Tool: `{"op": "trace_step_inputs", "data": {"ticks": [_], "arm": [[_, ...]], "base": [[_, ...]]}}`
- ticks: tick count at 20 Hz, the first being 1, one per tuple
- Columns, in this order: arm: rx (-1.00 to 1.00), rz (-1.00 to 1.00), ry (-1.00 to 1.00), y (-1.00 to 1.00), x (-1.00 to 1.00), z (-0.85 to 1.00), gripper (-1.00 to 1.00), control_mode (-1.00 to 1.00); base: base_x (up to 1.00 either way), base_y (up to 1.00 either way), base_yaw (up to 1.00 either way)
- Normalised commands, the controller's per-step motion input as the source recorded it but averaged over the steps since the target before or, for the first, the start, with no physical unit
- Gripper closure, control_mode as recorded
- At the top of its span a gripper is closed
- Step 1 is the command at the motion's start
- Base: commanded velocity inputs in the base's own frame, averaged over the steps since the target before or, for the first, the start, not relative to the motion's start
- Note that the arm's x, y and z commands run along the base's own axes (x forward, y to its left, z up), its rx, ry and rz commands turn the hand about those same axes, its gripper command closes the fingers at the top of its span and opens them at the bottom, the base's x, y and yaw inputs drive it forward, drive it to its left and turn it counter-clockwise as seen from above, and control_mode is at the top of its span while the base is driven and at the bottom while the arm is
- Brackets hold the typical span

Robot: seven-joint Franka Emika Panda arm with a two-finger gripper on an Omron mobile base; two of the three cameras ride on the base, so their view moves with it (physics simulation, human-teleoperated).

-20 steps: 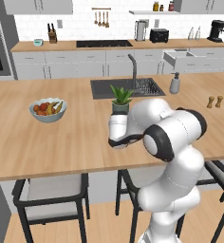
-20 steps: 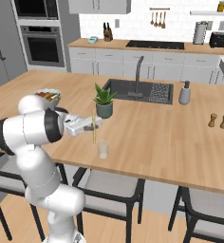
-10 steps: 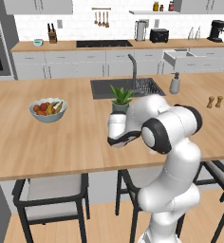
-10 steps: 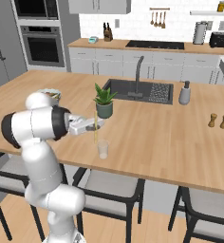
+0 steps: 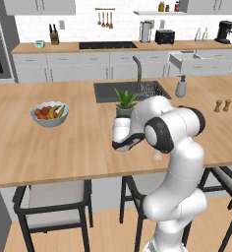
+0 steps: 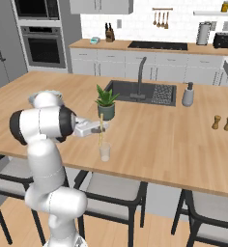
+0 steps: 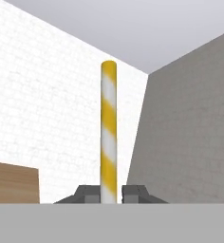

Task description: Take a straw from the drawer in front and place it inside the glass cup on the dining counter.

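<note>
The gripper (image 6: 101, 128) pinches the straw (image 6: 101, 130) tight, and the glass cup (image 6: 105, 152) sits right under it.

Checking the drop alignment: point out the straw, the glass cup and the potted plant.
straw (image 6: 101, 130), right base view, mid shaft.
glass cup (image 6: 105, 153), right base view, side wall.
potted plant (image 6: 106, 112), right base view, dark pot.

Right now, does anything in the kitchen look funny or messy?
One drawer on the far wall counter is left pulled open. Nothing is spilled or broken. The gripper holds the straw upright, right above the glass cup.
</note>
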Motion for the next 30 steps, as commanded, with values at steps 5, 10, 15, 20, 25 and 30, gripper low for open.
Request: {"op": "trace_step_inputs", "data": {"ticks": [5,10,15,20,25,30], "arm": [[0.00,0.00,-0.01,-0.04,0.14,-0.19,1.00,-1.00],[0.00,0.00,0.00,0.00,0.21,-0.20,1.00,-1.00],[0.00,0.00,-0.02,-0.02,0.21,-0.14,1.00,-1.00],[0.00,0.00,-0.03,-0.07,0.17,-0.17,1.00,-1.00],[0.00,0.00,-0.04,-0.05,0.18,-0.21,1.00,-1.00],[-0.01,0.00,-0.04,0.00,0.17,-0.20,1.00,-1.00]], "base": [[0.00,0.00,0.00],[0.00,0.00,0.00],[0.00,0.00,0.00],[0.00,0.00,0.00],[0.00,0.00,0.00],[0.00,0.00,0.00]]}}
